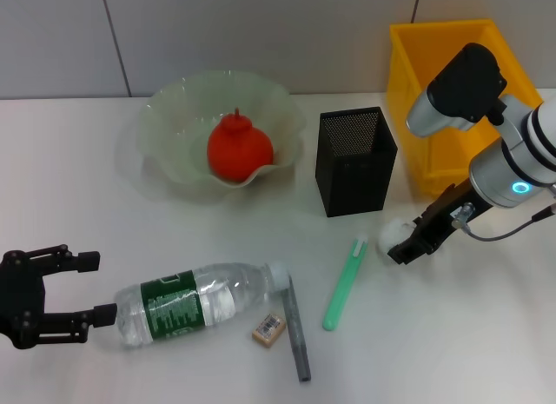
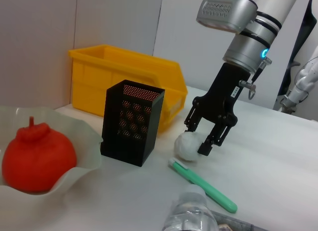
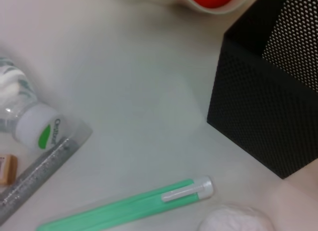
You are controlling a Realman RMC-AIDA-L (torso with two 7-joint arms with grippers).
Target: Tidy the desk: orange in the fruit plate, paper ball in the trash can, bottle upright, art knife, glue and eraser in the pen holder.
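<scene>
Two grippers are in play, and the layout reads cleanly from the robot's left across to its right. Low at the left edge of the desk (image 1: 78, 195), the left gripper (image 1: 91, 287) rests with its jaws spread wide and nothing between them, the lower finger just at the base of the bottle (image 1: 195, 302), which lies on its side with its cap pointing right; that looks like a waiting stance for standing the bottle up. Behind it the orange (image 1: 239, 149) already sits in the fruit plate (image 1: 169, 117), so that part looks finished. By the bottle's cap lie the eraser (image 1: 269, 328) and a grey bar-like art knife (image 1: 297, 330), the knife touching the cap. Next comes the green glue stick (image 1: 345, 283), flat on the desk in front of the pen holder (image 1: 356, 161), which stands with no item seen inside. Right of the glue, the right gripper (image 2: 204, 137) comes down at a slant with its jaws partly open around the paper ball (image 2: 188, 144), bracketing it from both sides while it sits on the desk; whether the pads are pressing yet I cannot tell. This seems chosen because the trash can (image 1: 408, 82) stands just behind that arm, a short lift away.
</scene>
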